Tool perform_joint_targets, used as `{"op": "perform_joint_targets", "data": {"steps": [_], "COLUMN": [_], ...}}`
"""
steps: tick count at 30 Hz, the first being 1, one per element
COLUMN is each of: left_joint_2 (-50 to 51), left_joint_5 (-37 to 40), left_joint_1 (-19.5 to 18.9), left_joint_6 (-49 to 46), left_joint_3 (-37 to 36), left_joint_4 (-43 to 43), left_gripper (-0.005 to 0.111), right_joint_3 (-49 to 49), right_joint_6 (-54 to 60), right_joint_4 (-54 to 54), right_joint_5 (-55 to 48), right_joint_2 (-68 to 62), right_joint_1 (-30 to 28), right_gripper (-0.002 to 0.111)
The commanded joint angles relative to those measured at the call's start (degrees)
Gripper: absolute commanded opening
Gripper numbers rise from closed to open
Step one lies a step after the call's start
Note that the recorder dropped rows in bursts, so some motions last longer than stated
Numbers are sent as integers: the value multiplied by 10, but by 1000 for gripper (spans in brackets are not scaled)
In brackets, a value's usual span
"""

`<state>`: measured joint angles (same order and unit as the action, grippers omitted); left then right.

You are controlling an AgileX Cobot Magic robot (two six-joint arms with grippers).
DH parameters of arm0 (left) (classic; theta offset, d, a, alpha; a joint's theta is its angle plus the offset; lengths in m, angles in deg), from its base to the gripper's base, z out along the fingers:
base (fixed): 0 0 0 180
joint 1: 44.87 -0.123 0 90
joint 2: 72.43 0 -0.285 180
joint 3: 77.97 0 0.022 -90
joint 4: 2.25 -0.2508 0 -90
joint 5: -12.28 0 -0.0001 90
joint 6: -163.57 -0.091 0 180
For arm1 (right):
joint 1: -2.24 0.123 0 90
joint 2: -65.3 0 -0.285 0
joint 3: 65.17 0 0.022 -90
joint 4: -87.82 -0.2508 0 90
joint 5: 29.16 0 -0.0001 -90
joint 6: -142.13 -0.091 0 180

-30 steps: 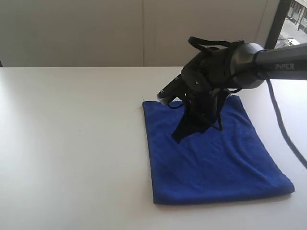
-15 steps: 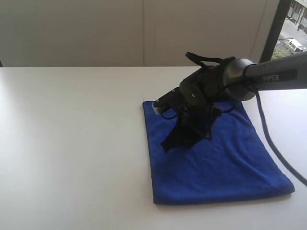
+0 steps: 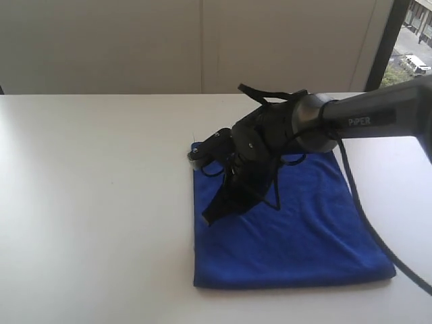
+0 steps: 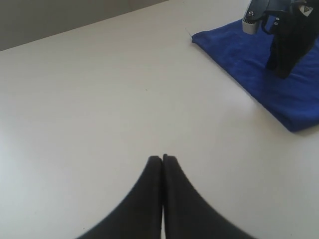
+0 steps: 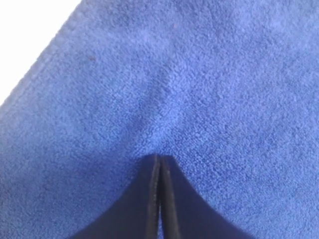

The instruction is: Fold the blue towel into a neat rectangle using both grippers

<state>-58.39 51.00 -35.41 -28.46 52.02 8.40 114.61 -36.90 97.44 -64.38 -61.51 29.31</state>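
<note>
Blue microfibre, the towel [image 3: 297,229] lies flat on the white table [image 3: 101,202], right of the middle in the exterior view, a rough rectangle with its long sides running away from the camera and a thicker, rounded edge nearest it. My right gripper [image 3: 210,219] reaches across from the right on its grey arm [image 3: 378,111] and slants down over the towel's left half, with its tips close to the left edge. In my right wrist view that gripper [image 5: 159,159] has its two black fingers pressed together, only a hairline between them, and the tips lie against the towel [image 5: 199,74]; I cannot tell whether any cloth is caught in that line. A hemmed edge runs diagonally across this view, with bare table [image 5: 20,40] beyond it. My left gripper [image 4: 163,158] is out of the exterior view; its wrist camera shows its fingers closed on nothing, hanging over bare table [image 4: 99,99], well apart from the towel [image 4: 259,64]. From there I also see the right gripper [image 4: 283,69] standing on the cloth near the far corner, where a thin pale strand [image 4: 189,33] juts out, too small to identify. A black cable [image 3: 364,216] hangs from my right arm and trails past the towel's right side.
</note>
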Motion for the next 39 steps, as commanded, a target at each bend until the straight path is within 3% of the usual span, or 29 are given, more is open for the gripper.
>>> {"op": "perform_joint_targets", "data": {"steps": [1,11,28,34,39], "left_joint_2": [-2,-2,-2,-2,-2], "left_joint_5": [0,0,4,3,-28], "left_joint_1": [-2,-2,-2,-2,-2], "left_joint_6": [0,0,0,-16,-22], "left_joint_3": [-4,-4,-4,-4,-4], "left_joint_4": [8,8,8,8,20], "left_gripper": [0,0,0,0,0], "right_joint_3": [9,44,69,88,92], "right_joint_6": [4,0,-1,7,91], "right_joint_4": [-28,-58,-71,-71,-57], "right_joint_5": [13,28,36,20,-40], "right_joint_2": [-11,-12,-56,-18,56], "right_joint_1": [27,59,59,59,55], "right_gripper": [0,0,0,0,0]}}
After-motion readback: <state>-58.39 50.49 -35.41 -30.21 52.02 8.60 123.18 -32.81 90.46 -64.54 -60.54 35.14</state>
